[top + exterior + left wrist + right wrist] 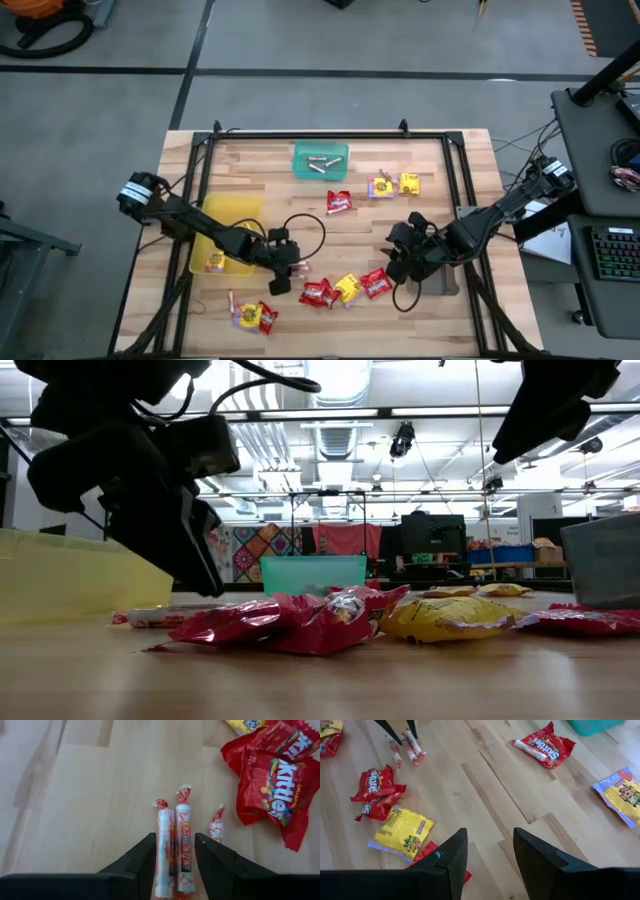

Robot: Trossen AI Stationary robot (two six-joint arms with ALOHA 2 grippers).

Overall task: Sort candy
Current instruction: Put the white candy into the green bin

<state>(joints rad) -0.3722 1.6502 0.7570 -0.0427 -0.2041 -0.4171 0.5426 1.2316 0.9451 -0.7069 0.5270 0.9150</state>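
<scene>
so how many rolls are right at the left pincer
3: two rolls lie side by side between the left pincer's fingers, the third just outside one finger, toward the red packets. More may lie elsewhere.

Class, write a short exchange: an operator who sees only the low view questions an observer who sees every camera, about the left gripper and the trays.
Operator: The dark gripper near the yellow tray, is it over any candy?
Observer: Yes. The left gripper has its open fingers on either side of two twisted rolls lying side by side on the wood.
Operator: What is in the green tray behind?
Observer: The green tray holds a few silvery rolls.
</scene>
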